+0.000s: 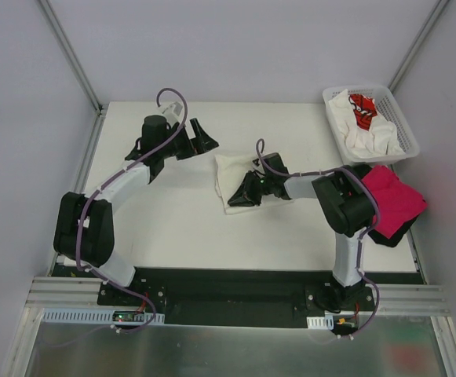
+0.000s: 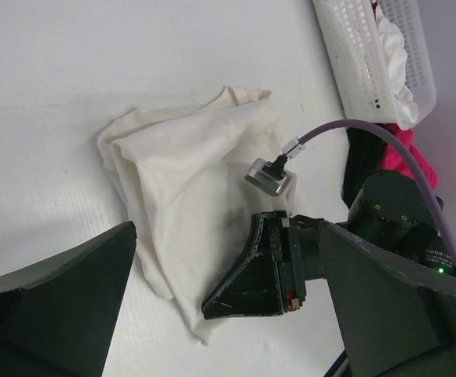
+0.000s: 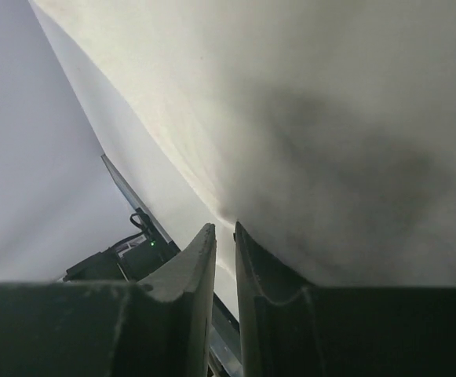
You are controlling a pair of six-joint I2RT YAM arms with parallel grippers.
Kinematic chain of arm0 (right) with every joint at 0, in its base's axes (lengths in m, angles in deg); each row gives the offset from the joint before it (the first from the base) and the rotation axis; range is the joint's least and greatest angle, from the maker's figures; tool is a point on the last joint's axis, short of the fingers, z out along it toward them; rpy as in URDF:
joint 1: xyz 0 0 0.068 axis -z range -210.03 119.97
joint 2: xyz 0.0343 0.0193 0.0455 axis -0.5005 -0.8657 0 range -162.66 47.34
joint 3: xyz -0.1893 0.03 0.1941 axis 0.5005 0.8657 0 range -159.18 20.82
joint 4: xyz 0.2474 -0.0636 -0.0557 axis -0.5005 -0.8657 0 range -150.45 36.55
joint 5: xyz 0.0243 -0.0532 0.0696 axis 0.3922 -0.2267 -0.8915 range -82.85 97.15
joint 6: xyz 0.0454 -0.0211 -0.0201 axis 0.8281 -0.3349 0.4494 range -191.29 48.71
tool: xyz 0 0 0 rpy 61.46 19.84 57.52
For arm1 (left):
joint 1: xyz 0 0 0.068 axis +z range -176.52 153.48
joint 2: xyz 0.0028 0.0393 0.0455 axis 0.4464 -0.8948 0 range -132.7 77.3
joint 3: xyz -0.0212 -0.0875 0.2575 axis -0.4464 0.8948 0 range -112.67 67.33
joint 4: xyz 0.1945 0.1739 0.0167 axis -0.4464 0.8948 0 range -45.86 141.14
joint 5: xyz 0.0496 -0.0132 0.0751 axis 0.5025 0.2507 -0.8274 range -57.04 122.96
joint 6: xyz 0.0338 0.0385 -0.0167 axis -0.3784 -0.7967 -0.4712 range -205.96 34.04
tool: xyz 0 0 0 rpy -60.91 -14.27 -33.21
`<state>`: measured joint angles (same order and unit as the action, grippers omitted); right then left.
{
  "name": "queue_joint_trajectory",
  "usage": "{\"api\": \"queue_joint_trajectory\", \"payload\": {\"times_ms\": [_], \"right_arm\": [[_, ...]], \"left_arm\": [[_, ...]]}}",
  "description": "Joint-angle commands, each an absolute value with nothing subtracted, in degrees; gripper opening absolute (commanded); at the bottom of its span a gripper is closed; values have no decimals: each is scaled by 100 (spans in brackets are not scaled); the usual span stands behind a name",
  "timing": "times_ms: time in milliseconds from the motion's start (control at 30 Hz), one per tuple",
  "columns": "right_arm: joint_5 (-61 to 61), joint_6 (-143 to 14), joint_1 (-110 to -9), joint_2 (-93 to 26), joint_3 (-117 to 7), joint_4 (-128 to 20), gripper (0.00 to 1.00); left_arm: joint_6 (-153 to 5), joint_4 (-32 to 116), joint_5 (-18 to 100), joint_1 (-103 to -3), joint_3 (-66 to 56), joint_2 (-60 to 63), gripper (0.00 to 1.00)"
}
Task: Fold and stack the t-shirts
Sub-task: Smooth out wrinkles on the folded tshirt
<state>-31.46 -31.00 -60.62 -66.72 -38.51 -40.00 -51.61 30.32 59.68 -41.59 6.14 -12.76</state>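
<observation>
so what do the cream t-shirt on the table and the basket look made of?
Cream t-shirt: soft matte cloth, probably a cotton knit. It lies limp with soft creases and folds, and a stitched hem shows at one corner.
Basket: rigid white plastic, slightly glossy and likely moulded, with a regular open lattice wall.

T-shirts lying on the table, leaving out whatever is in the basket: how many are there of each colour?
cream-white t-shirt: 1
magenta-pink t-shirt: 1
black t-shirt: 1, mostly hidden under the pink one
Total: 3
</observation>
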Motion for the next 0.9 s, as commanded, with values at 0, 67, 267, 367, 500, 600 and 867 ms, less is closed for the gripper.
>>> {"api": "queue_joint_trajectory", "payload": {"times_ms": [0, 67, 267, 367, 500, 600, 867], "right_arm": [[-2941, -3069, -6080, -6586, -3806, -3860, 20], [-2853, -3051, -6071, -6682, -3841, -3860, 25], [-3274, -2525, -5992, -7184, -3983, -3203, 26], [-3266, -2506, -5939, -6791, -3938, -3139, 28], [-3275, -2724, -5474, -6165, -4121, -3384, 31], [-3187, -3302, -4914, -5884, -4734, -4297, 32], [-2651, -4475, -3505, -5848, -5635, -6110, 34]], "left_arm": [[-5116, 2947, 5915, -4190, 773, -866, 99], [-5054, 2938, 5958, -4190, 844, -673, 99], [-4896, 2753, 6003, -4190, 1169, -57, 99], [-4940, 2788, 6125, -4190, 1117, -48, 99], [-4782, 2701, 6292, -4190, 1072, -241, 99], [-4650, 2481, 6354, -4198, 1195, -241, 99], [-4325, 2358, 7021, -4364, 1002, -777, 99]]}}
